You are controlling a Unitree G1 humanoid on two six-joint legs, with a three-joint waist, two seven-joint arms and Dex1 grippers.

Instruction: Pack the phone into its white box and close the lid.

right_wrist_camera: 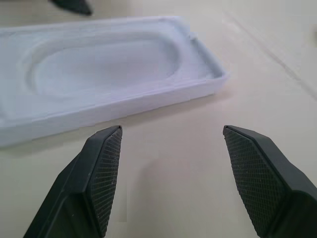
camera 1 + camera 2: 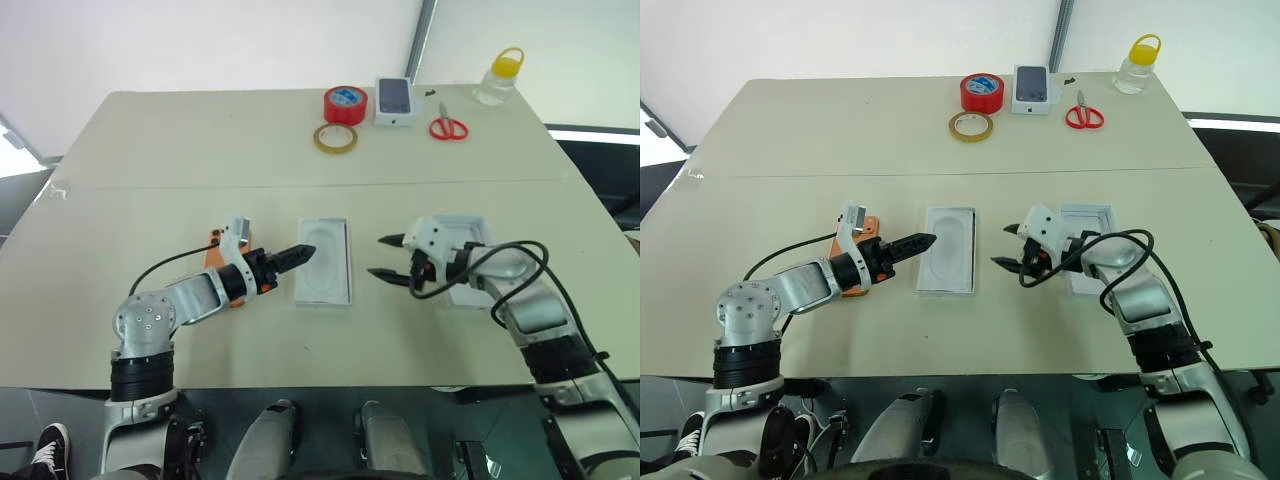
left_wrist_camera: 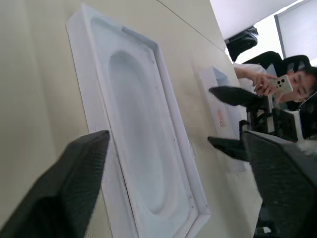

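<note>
The orange phone [image 2: 213,239] lies flat on the table, mostly covered by my left forearm. My left gripper [image 2: 300,254] is open and empty; its fingers [image 3: 74,188] stand wide apart at the left edge of a rimmed white insert [image 2: 325,260] with an oval recess. I cannot tell whether that rimmed piece is the lid. The white box [image 2: 470,232] lies open-topped further right, partly under my right arm. My right gripper [image 2: 385,257] is open and empty, hovering between the insert [image 1: 99,74] and the box and pointing at the insert.
At the table's far edge sit a red tape roll [image 2: 344,104], a tan tape ring [image 2: 335,138], a small white box printed with a phone [image 2: 395,100], red scissors [image 2: 448,127] and a yellow-capped bottle [image 2: 500,78]. A person [image 3: 292,79] holding a phone sits beyond the table.
</note>
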